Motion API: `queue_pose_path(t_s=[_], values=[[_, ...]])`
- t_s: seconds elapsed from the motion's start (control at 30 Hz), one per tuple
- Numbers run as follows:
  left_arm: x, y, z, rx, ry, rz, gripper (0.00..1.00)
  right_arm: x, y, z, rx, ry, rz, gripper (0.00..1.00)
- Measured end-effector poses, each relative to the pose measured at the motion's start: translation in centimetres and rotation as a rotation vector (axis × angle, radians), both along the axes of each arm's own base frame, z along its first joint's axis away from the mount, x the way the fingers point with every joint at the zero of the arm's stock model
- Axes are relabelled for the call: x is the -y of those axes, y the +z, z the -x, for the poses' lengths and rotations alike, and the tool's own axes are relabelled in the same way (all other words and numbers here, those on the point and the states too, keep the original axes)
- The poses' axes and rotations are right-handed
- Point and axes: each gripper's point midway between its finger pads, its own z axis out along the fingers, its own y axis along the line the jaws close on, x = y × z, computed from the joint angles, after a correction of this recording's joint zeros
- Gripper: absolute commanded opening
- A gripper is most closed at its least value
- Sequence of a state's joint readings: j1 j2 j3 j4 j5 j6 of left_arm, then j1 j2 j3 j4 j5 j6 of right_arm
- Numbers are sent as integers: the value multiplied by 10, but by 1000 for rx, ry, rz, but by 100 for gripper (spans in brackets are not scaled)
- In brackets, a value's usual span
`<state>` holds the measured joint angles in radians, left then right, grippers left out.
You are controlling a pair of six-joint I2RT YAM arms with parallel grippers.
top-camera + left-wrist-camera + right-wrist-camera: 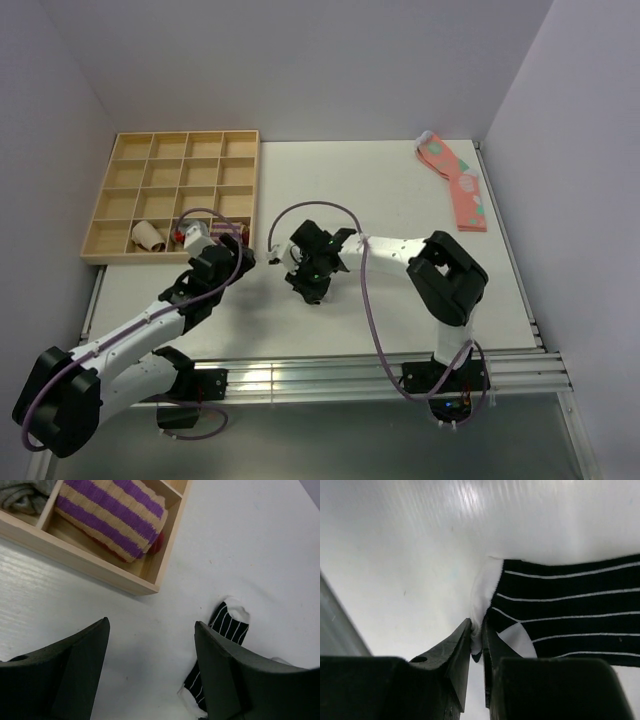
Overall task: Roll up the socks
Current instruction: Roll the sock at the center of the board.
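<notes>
The black socks with thin white stripes and white trim (570, 615) lie flat on the white table. My right gripper (477, 630) is shut on the white trim at one end of the socks, low over the table. In the top view the right gripper (306, 282) sits near the table's middle and hides most of the socks. My left gripper (151, 625) is open and empty. It hovers just left of the socks (230, 622), whose lower part is hidden behind its right finger. In the top view the left gripper (243, 258) is by the tray's near right corner.
A wooden compartment tray (100, 250) stands at the back left, its corner close to the left gripper (90, 562). It holds a purple-striped sock bundle (110, 515), a grey fabric piece (20, 495) and a beige roll (150, 235). Pink socks (455, 180) lie at the back right.
</notes>
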<state>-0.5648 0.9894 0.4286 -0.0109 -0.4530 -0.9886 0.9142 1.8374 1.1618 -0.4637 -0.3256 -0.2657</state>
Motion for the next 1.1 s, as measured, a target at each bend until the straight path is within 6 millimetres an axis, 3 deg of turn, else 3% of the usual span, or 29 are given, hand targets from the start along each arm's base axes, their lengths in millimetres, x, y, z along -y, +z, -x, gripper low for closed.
queue_pose_path(t_s=[0.17,0.3,0.53,0.77,0.93,1.1], values=[[11,-5,2,38,-65,20,68,21,11,-1,-184,58,-43,18],[31,-4,6,103,-161,22,65,29,22,-2,-353,143,-84,17],[92,7,13,249,-379,-16,60,56,8,13,-643,187,-51,17],[145,-8,29,318,-642,-49,58,69,11,25,-756,146,-20,16],[159,-2,41,381,-725,-30,58,77,13,17,-781,72,-18,13],[163,-3,56,396,-771,-15,66,81,10,8,-782,17,-21,13]])
